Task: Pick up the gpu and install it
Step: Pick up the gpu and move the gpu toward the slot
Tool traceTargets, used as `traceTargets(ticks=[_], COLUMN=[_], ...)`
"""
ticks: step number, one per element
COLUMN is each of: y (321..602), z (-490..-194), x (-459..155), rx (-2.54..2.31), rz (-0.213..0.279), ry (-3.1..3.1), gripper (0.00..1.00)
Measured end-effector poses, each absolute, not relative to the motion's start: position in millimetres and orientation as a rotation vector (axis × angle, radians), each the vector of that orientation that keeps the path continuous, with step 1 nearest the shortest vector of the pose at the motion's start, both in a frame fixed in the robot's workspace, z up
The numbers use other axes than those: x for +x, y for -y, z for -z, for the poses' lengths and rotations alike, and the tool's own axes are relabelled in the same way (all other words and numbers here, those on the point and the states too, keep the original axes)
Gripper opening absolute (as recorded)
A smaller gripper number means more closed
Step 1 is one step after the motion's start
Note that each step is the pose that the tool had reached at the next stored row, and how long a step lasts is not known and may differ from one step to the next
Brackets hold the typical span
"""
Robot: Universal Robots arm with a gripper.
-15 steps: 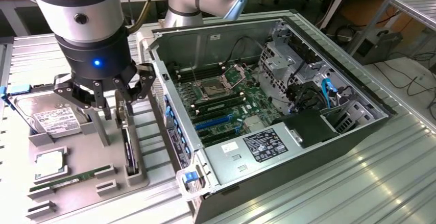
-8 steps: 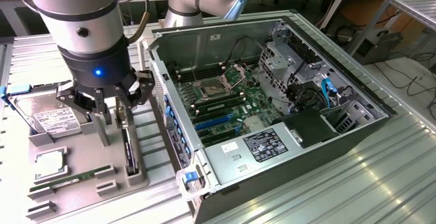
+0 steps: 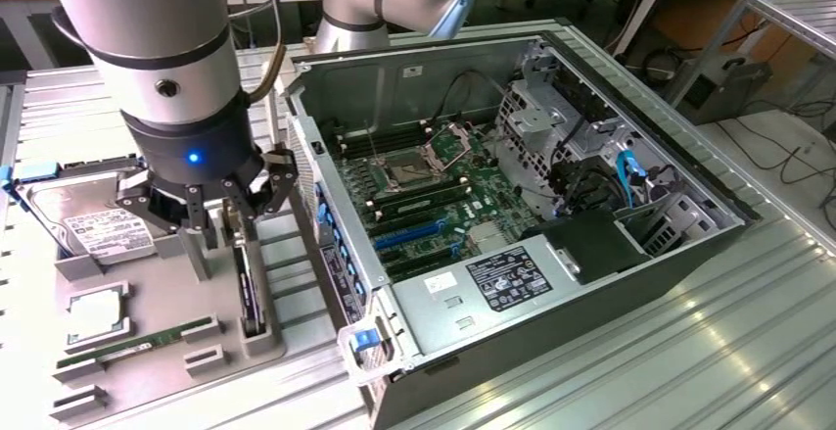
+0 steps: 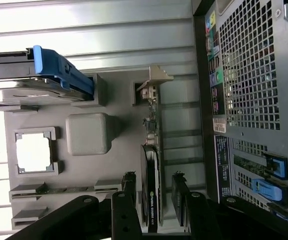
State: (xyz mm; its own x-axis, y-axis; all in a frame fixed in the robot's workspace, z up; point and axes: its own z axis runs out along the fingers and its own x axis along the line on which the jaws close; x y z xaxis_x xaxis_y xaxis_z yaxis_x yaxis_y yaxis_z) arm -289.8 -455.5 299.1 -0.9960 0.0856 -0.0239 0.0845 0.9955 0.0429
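Wrist view looks down the gripper (image 4: 152,186) onto the gpu (image 4: 151,200), which stands on its long edge in a slot of the gray fixture (image 4: 124,145), just beside the rear panel of the computer case (image 4: 248,75). Its silver bracket (image 4: 153,82) is at the end away from the jaws. Standing the card on edge leaves both flat faces free, which is probably why it is stored this way. The jaws are part open, one finger on each side of the black shroud with a gap showing on both sides. Nothing is pinched, and the fixture carries the card.

In the exterior view the arm hangs upright over that slot. The case lies on the tabletop (image 3: 653,352) with its open side up, so the motherboard's blue expansion slots (image 3: 411,234) face upward. The hard drive (image 3: 92,224) and RAM stick (image 3: 137,342) sit in the fixture farther from the case than the gpu. By my reading the pick-up is not yet made.
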Motion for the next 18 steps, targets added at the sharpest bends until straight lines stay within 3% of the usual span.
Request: traceTargets(ticks=[18], y=[456], z=[-260], x=[-290], rx=[0.139], rz=[-0.065], ry=[-3.115], gripper=[0.42])
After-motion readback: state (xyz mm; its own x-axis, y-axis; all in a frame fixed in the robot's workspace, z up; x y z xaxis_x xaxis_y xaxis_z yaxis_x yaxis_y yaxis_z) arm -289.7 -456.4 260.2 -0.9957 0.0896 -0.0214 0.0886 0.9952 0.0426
